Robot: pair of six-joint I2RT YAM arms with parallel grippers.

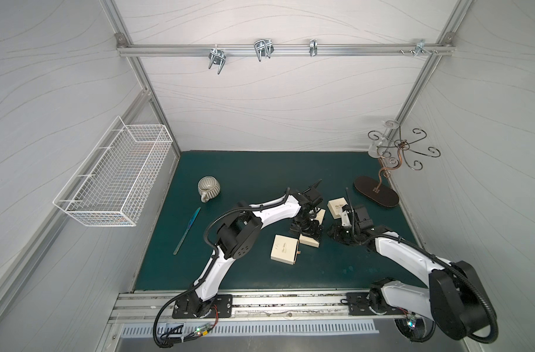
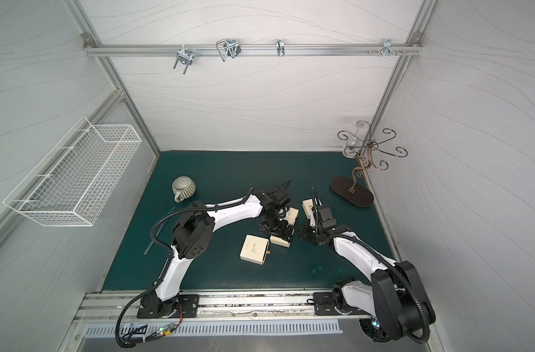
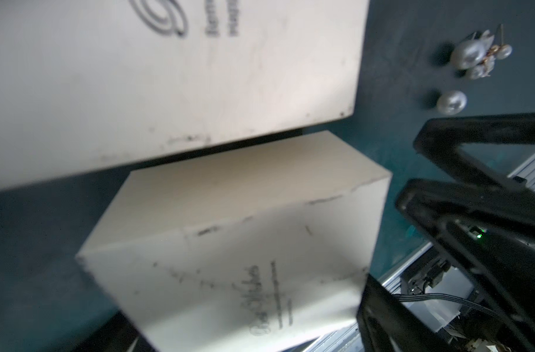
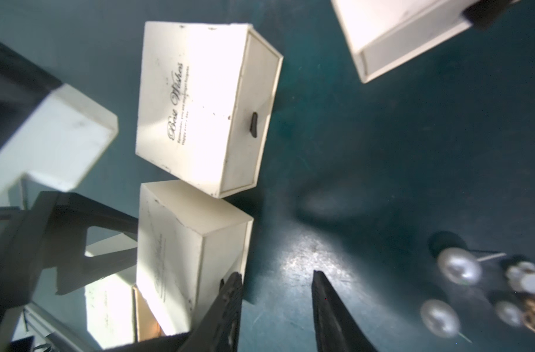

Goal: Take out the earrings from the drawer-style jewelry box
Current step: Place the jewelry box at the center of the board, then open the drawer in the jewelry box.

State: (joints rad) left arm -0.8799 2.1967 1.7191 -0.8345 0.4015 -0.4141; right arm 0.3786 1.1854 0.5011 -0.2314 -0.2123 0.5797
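My left gripper is shut on a cream drawer-style jewelry box. The box fills the gap between the fingers, and its drawer is closed. My right gripper stands open beside it over bare mat. One of its fingertips is next to the box's small dark pull tab. The earrings, pearl-like beads with thin posts, lie loose on the green mat beside the right gripper. They are too small to make out in the top views.
Three more cream boxes lie nearby. A ribbed cup and a blue blade lie to the left. A scrolled metal stand is at the back right. A wire basket hangs on the left wall.
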